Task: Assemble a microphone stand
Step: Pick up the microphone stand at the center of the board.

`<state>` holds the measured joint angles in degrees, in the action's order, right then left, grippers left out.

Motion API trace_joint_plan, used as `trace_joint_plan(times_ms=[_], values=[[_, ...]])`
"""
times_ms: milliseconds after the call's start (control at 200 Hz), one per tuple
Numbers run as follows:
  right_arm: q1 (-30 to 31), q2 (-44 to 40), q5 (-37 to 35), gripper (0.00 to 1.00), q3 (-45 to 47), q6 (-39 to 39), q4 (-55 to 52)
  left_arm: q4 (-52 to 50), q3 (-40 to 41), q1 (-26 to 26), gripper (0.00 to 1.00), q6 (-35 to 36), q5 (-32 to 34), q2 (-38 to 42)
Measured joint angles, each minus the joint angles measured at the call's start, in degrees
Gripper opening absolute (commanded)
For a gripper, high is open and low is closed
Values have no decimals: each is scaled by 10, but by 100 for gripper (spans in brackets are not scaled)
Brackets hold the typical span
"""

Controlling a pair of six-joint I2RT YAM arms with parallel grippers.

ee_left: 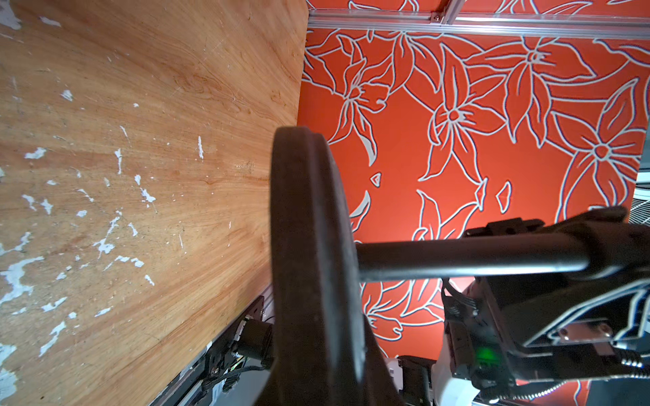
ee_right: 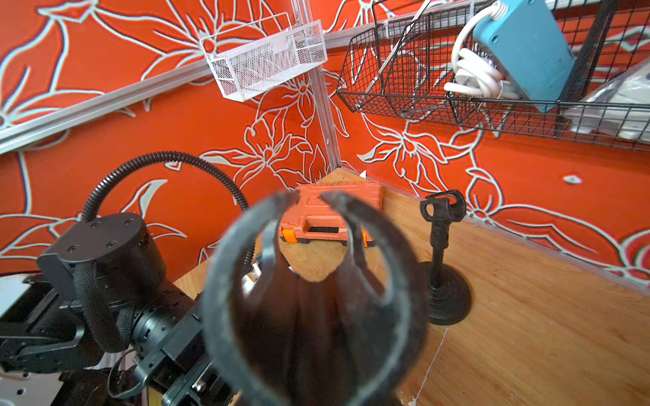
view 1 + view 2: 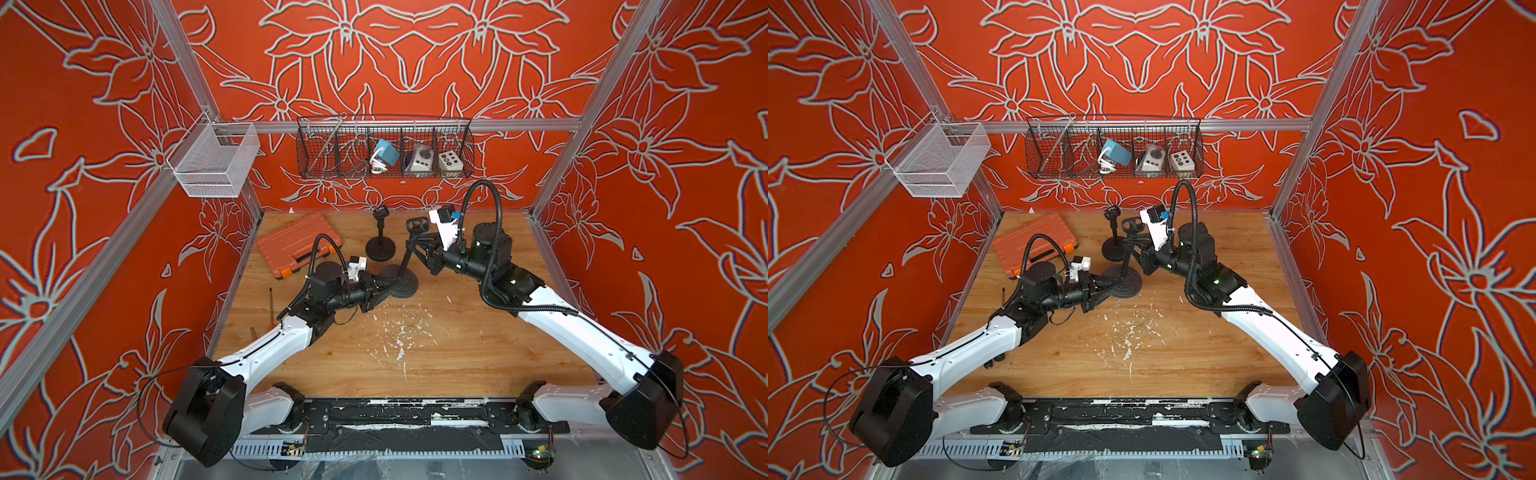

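A black microphone stand is held between both arms in both top views. Its round base (image 3: 405, 286) is well above the wooden table, and its pole (image 3: 406, 259) leans up to the clip (image 3: 417, 226). My left gripper (image 3: 384, 286) is shut on the base's rim; the left wrist view shows the base (image 1: 309, 228) edge-on with the pole (image 1: 457, 260) running out of it. My right gripper (image 3: 417, 246) is shut on the pole just under the clip. That clip (image 2: 309, 281) fills the right wrist view and hides the fingers.
A second, whole microphone stand (image 3: 380, 239) is upright behind the held one. An orange tool case (image 3: 295, 245) lies at the back left. A black wire basket (image 3: 384, 176) and a white mesh basket (image 3: 212, 166) hang on the walls. A thin tool (image 3: 271, 303) lies at the left edge.
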<state>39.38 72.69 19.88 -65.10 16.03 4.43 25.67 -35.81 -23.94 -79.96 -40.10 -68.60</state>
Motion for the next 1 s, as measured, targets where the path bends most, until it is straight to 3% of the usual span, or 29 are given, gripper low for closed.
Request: trace_joint_plan(times_ms=[145,380,475,515,530,535,540,560,586,626,776,1001], values=[[36,-1,-82,0,0,0,0,-2,0,0,0,5,21,2],[125,7,-290,0,-43,3,-40,-16,3,-1,0,21,55,37],[142,21,-332,0,-69,2,-59,-13,3,-1,0,22,65,43],[143,24,-336,14,-71,-1,-59,-13,4,0,0,22,69,43],[142,24,-335,30,-71,-3,-59,-14,4,0,0,22,70,43],[142,24,-335,30,-71,-3,-58,-14,3,0,0,22,71,43],[142,24,-335,37,-71,-3,-58,-14,4,0,0,22,71,43],[141,24,-331,48,-70,-4,-59,-16,4,0,0,22,72,43],[139,24,-328,58,-70,-12,-60,-17,4,0,0,21,75,43],[132,24,-312,64,-70,-19,-63,-19,4,3,0,19,82,43],[87,20,-216,69,-69,-37,-75,-15,4,30,0,2,105,33],[-7,-28,5,65,-20,-60,-76,5,4,50,0,-19,116,7]])
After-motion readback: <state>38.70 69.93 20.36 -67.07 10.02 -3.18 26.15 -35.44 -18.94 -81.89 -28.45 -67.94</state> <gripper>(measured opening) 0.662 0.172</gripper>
